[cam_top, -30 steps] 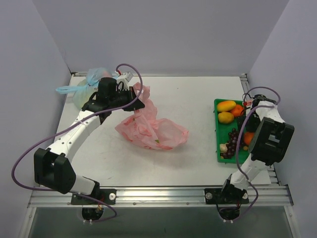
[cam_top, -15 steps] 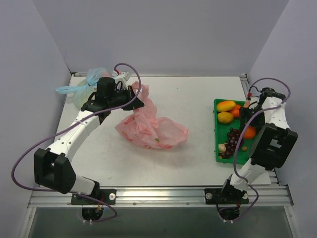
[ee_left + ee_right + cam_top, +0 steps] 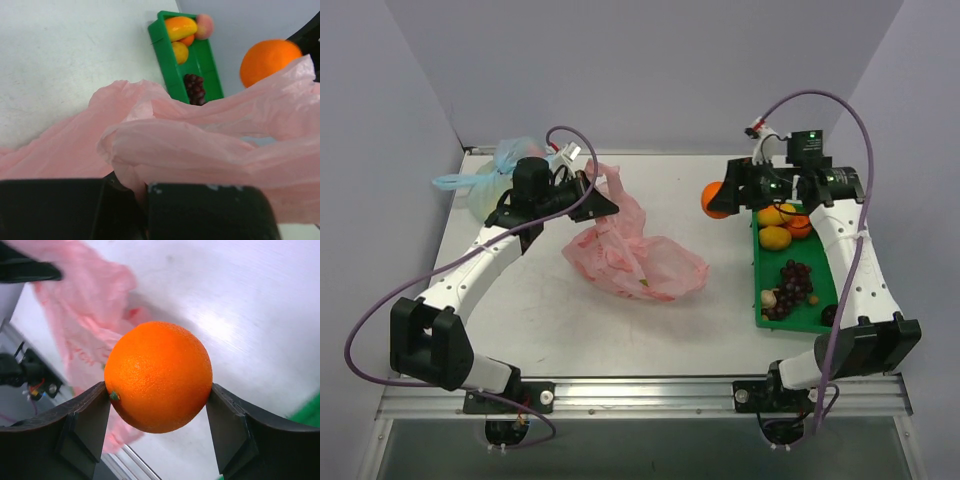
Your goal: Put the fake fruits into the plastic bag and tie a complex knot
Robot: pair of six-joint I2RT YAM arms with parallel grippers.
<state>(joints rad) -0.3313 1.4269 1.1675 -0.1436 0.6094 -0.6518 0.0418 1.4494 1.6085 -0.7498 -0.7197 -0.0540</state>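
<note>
Pinching the bag's (image 3: 640,255) rim, the left hand (image 3: 598,200) holds it off the desk (image 3: 700,330); the right hand (image 3: 720,198) clamps an orange (image 3: 714,203) between bag and tray (image 3: 820,290). Left wrist: bag partly hides tray. Right wrist: orange blocks part of the bag.

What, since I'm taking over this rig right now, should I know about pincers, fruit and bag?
Left pincer: shut on the rim of the thin translucent pink plastic bag, holding it up.
Right pincer: shut on a round orange plastic fruit, in the air between green plastic tray and bag.
Tray holds yellow oval fruits, purple grape bunch.
No fruit visibly bagged.
Left: bag every fruit, tie knot.
</note>
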